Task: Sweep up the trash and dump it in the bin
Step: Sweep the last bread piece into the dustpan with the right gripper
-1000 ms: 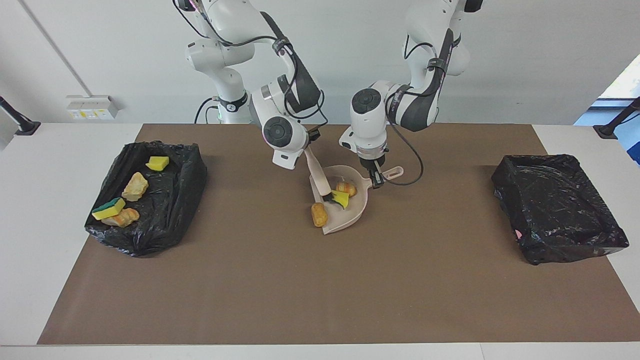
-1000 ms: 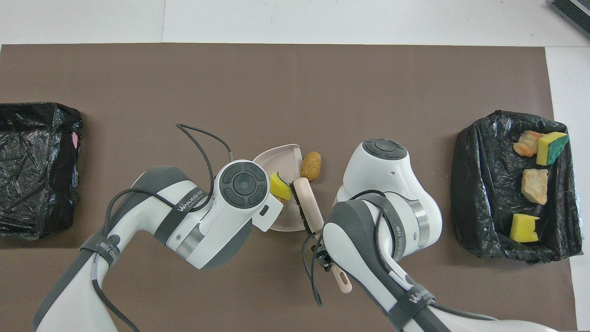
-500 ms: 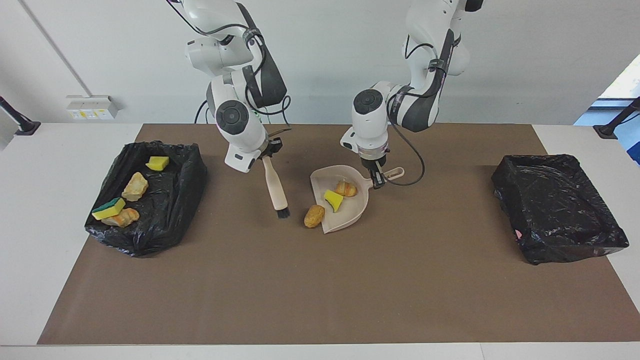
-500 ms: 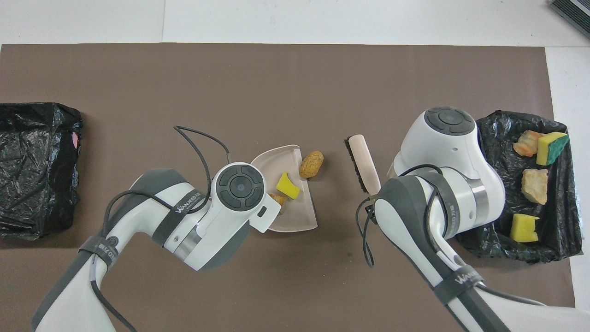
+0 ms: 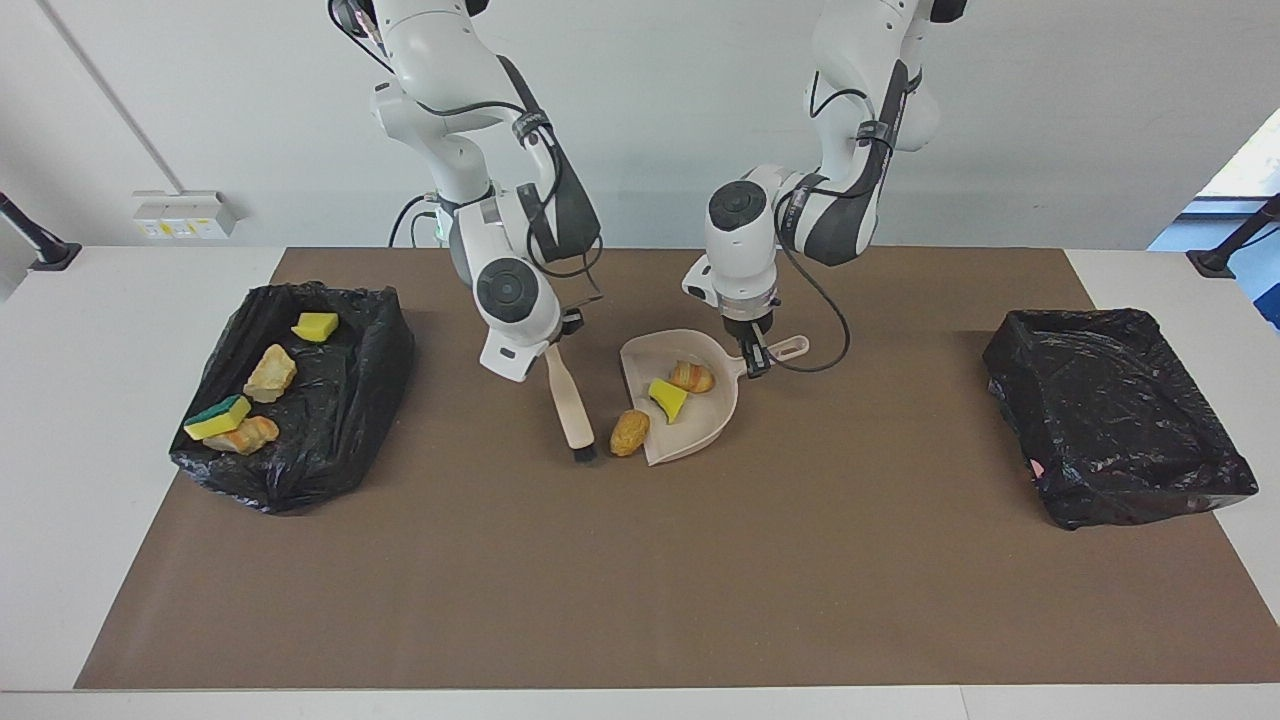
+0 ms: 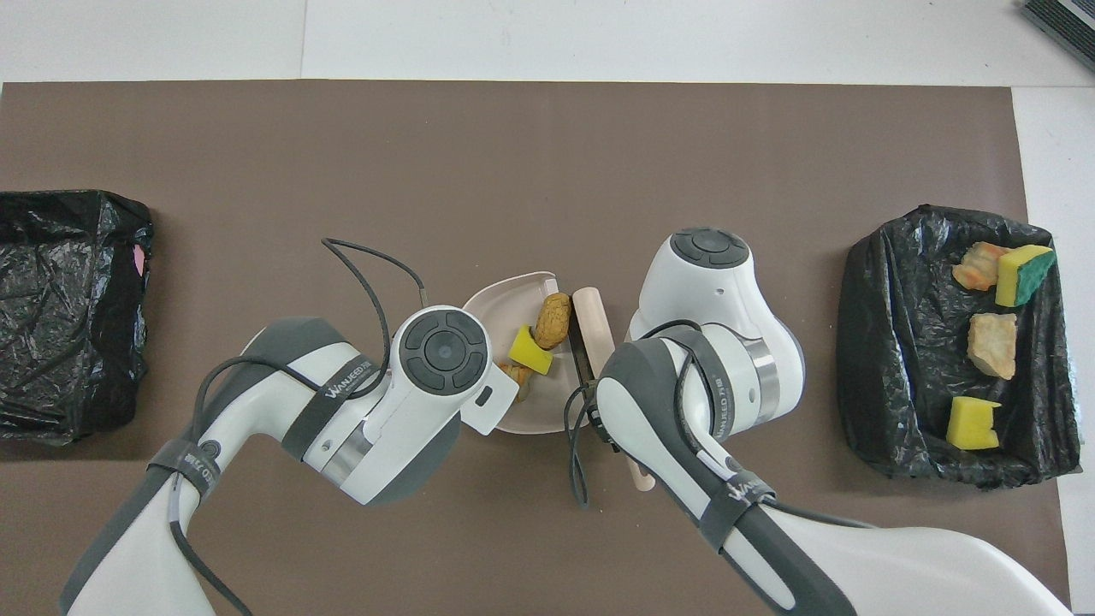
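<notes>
Moved: my right gripper (image 5: 562, 335), clamped on the brush (image 5: 573, 410), back beside the tan lump (image 5: 629, 431) at the dustpan (image 5: 700, 425) lip. Left gripper (image 5: 752, 350) holds the dustpan handle. Step: sweeping (two pieces inside). Next: push lump in.

You have the dustpan (image 5: 690, 420) mid-bench with two scraps in it, a third lump (image 5: 629, 432) at its lip, the brush (image 5: 570, 405) beside that, and a bin at each end: four scraps in one (image 5: 300, 400), the other (image 5: 1115, 415) none.
</notes>
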You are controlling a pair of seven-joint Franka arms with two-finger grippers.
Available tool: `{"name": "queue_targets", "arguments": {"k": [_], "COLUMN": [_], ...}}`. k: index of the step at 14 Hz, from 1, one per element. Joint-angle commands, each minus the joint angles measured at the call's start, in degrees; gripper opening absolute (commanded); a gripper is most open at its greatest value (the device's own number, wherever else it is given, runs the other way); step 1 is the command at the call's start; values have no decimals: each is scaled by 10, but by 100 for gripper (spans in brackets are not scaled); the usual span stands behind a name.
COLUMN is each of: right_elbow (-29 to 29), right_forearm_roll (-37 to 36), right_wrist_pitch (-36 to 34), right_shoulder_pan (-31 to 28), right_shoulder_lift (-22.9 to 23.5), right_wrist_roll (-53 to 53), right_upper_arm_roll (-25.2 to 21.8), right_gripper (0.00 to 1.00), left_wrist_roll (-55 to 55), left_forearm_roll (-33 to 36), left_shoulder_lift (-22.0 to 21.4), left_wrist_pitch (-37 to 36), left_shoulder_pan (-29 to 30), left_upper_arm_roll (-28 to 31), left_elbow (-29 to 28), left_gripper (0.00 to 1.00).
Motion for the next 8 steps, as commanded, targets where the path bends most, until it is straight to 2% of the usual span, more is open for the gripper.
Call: {"name": "queue_targets", "arguments": {"k": [1, 4, 6, 8], "right_elbow": [-5, -5, -8, -12], "right_forearm_roll": [69, 42, -13, -26], "right_wrist_pitch": [-23, -44, -48, -95], "right_shoulder_pan": [-6, -11, -8, -11], "right_shoulder_lift": [-21, -46, -72, -110], "right_wrist_roll": [34, 40, 117, 175], "right_upper_arm_roll": [5, 2, 3, 3], "right_gripper": [0, 0, 0, 0], "left_wrist_roll": [5, 13, 14, 37], "left_forearm_roll": [5, 5, 4, 4], "left_shoulder_lift": [-18, -17, -17, -15], "left_wrist_pitch": [10, 10, 11, 11], "left_shoulder_pan": [4, 14, 18, 30], "left_upper_arm_roll": [-1, -1, -1, -1], "left_elbow": [-26, -25, -25, -21], "left_gripper": [0, 0, 0, 0]}}
